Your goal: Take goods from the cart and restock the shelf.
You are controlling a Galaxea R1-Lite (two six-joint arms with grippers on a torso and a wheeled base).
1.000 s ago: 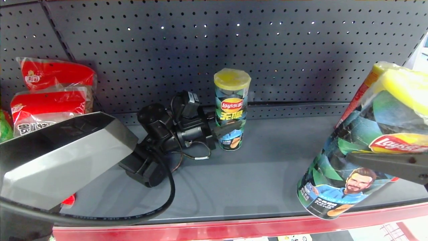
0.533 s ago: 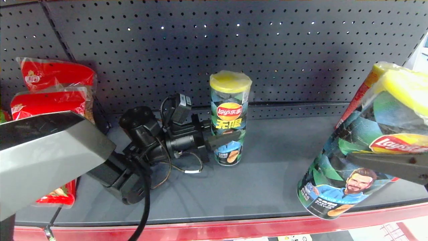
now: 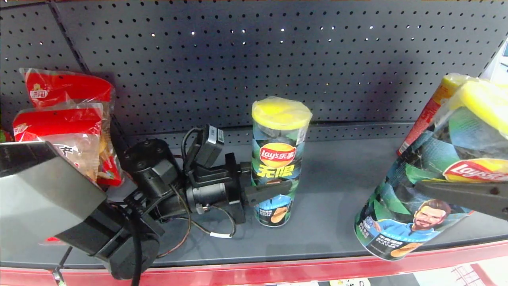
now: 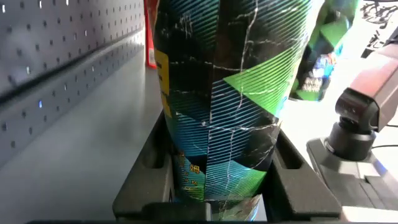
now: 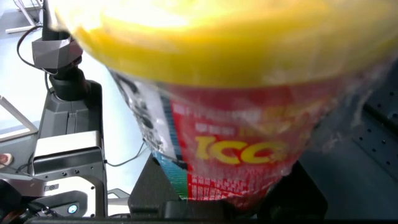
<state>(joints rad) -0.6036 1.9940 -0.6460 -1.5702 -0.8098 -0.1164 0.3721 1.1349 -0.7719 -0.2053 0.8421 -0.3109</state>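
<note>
Left gripper [image 3: 274,190] pinching the green-black cardboard chip can with yellow plastic lid [image 3: 278,135]: upright, mid-shelf, nearer the front edge of the dark grey metal shelf [image 3: 329,206]. Right gripper [image 3: 456,190] clamped on a film-wrapped green can, tilted, at the front right corner. Red snack bags [image 3: 63,103] at the left edge.

Chip canisters, yellow-lidded: three in all.
- Centre green canister [image 3: 278,159]: one, upright.
- Right green canister [image 3: 412,186]: one.
- Red canister [image 3: 422,113]: one, behind the right green canister.

Red snack bags: two countable, upper bag [image 3: 67,85] and lower bag [image 3: 55,119].

Shelf [image 3: 337,186]: one.

Pegboard back panel [image 3: 238,59]: one.
</note>
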